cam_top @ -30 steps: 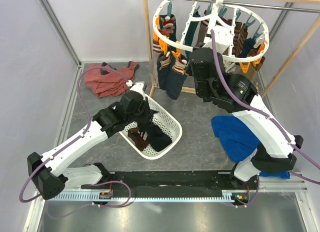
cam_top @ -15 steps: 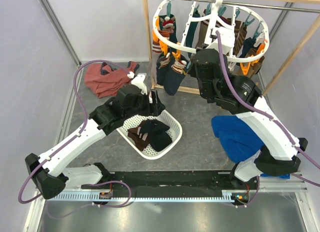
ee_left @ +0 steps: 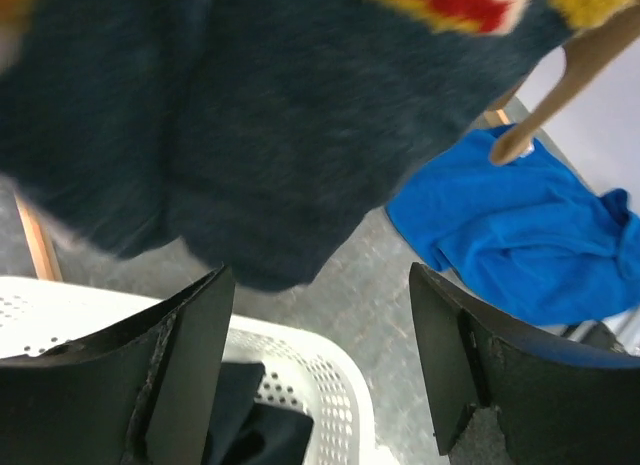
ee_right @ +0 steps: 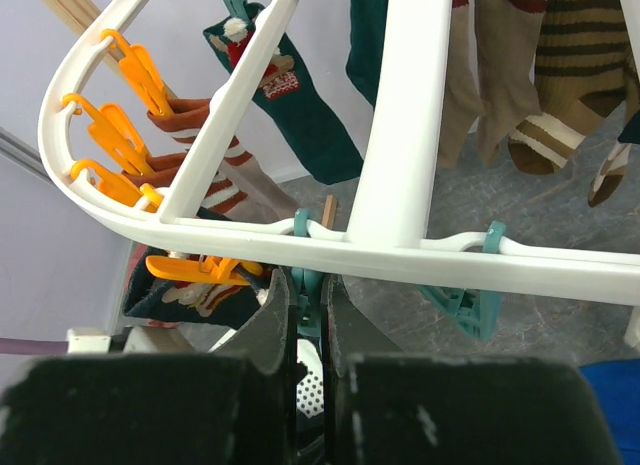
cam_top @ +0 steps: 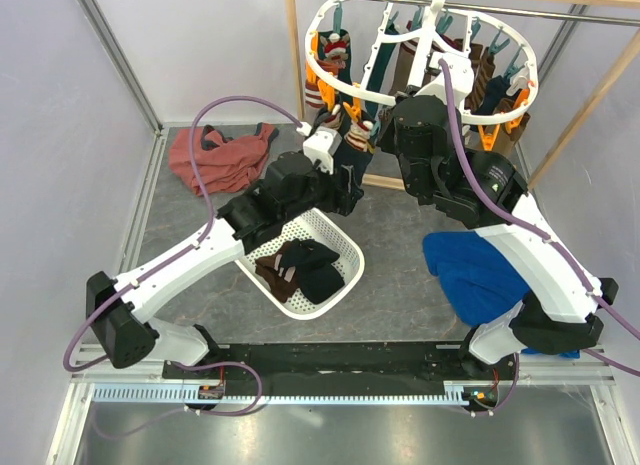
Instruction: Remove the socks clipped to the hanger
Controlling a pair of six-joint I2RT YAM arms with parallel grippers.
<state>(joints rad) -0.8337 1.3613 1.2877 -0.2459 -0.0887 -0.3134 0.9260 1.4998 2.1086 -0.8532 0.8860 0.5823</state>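
**Left gripper** (ee_left: 320, 277): jaws stand wide apart with nothing between them. A navy sock (ee_left: 270, 135) hangs just above and ahead of the fingertips. Its toe end is close to the gap but not in it, and I see no contact in the wrist view. The rim of the white basket (cam_top: 348, 240) lies below the jaws. A blue cloth (ee_left: 520, 225) lies on the grey surface, beyond one finger and well apart from it.

**Right gripper** (ee_right: 308, 290): jaws are closed on a teal clip (ee_right: 303, 225) that hangs under the ring of the hanger (ee_right: 560, 277), directly above the fingertips. The fingers hide the clip's mouth, so I cannot tell whether the pinch has opened it. Orange clips (ee_right: 120, 135) sit up and to one side of these jaws, some of them biting sock cuffs.

**Progress:**
- **Done:** a small heap of socks (cam_top: 300, 270) lies in the basket under the left jaws. Most are dark, and at least one is brown-striped.
- **Left:** many socks hang from the ring. These include the navy ones by the left jaws, a teal one with a patterned cuff above the right jaws, and brown and striped ones on the far side.
- **Judgement:** the task is under way but less than half done, since more socks hang than lie in the basket.

**Step in hand, as a guess:** the right jaws squeeze the clip while the open left jaws wait under the navy sock to take it.

The rust-red garment (cam_top: 215, 160) lies well apart from both jaws and is not part of the job.
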